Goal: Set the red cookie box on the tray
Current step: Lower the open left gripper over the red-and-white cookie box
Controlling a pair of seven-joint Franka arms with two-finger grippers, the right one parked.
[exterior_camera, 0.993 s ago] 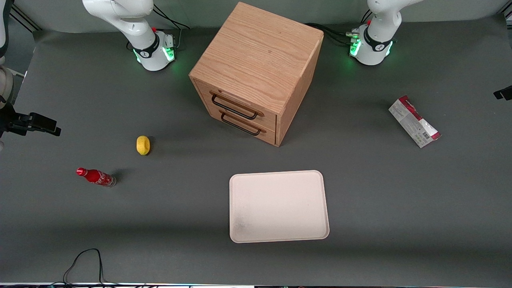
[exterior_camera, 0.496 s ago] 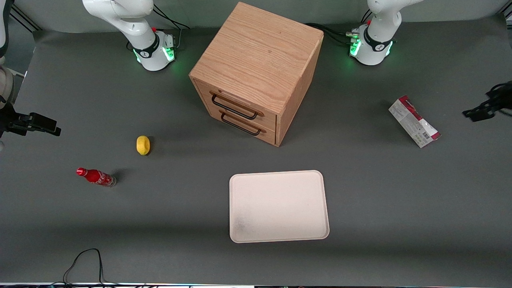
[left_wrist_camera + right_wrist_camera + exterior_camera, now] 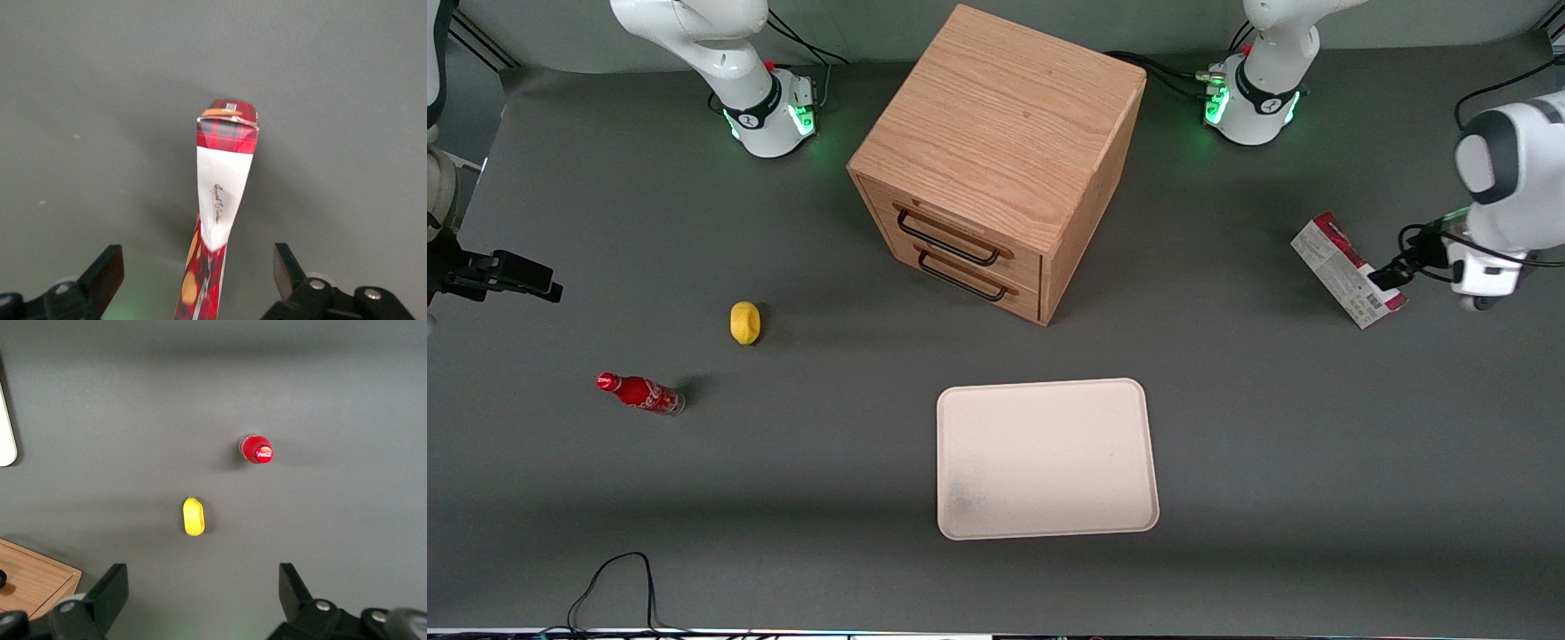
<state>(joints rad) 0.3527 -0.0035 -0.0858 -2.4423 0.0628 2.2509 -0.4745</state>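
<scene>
The red cookie box (image 3: 1347,269) lies on the grey table toward the working arm's end, narrow red-and-white side up. The left gripper (image 3: 1389,272) hovers at the box's end nearer the front camera. In the left wrist view the gripper (image 3: 197,267) is open, its two black fingertips (image 3: 107,275) wide apart, and the box (image 3: 223,180) runs lengthwise between them without touching either. The cream-white tray (image 3: 1047,458) lies empty, nearer the front camera, in front of the cabinet.
A wooden drawer cabinet (image 3: 996,160) with two black handles stands mid-table. A yellow lemon (image 3: 744,322) and a small red cola bottle (image 3: 640,393) lie toward the parked arm's end. A black cable (image 3: 614,578) loops at the table's near edge.
The left arm has come in from the edge of the front view and now has its gripper over the cookie box. The box, tray and other things have not moved.
</scene>
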